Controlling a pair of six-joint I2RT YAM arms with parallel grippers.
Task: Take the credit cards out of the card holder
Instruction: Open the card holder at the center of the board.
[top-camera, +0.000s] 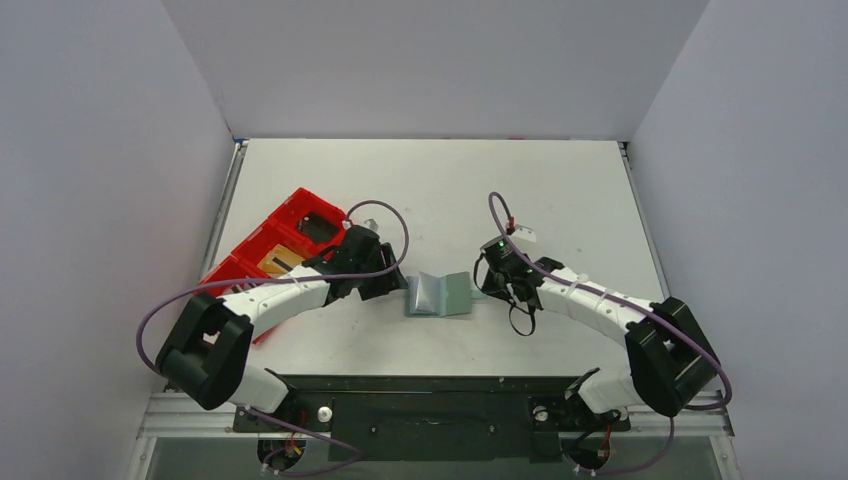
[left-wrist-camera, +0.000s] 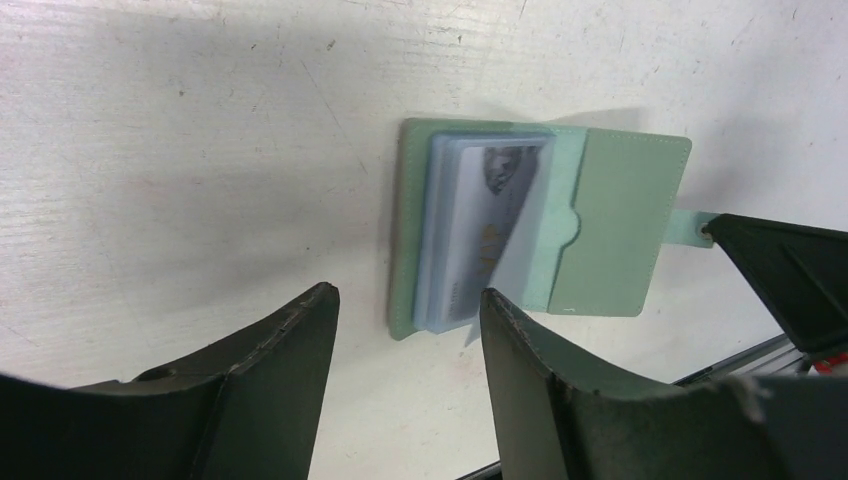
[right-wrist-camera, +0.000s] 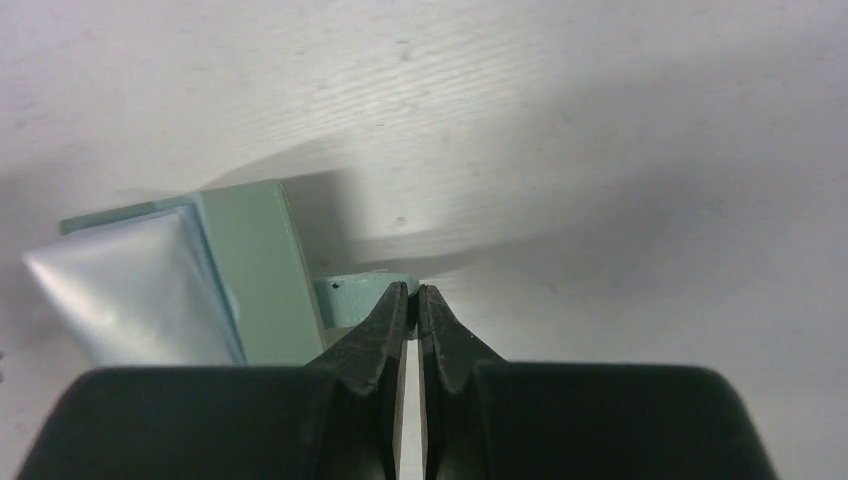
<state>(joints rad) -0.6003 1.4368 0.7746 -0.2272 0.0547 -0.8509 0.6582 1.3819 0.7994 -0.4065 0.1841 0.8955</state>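
At the centre of the desk (top-camera: 560, 190) in the top view, the card holder (top-camera: 438, 295) lies spread open between the two arms. In the left wrist view a stack of pale bluish plastic sleeves sits in its left half, one leaf lifted and blurred, and the plain green flap lies to the right. The left gripper (left-wrist-camera: 407, 293) hangs just below the holder in the frame, its jaws wide apart and holding nothing. The right gripper (right-wrist-camera: 412, 292) is closed tight, its tips touching the end of the small side tab (right-wrist-camera: 355, 300); whether it pinches the tab I cannot tell. At the left of the top view stands a red tray (top-camera: 300, 200) with a tan card (top-camera: 279, 262) in its middle compartment.
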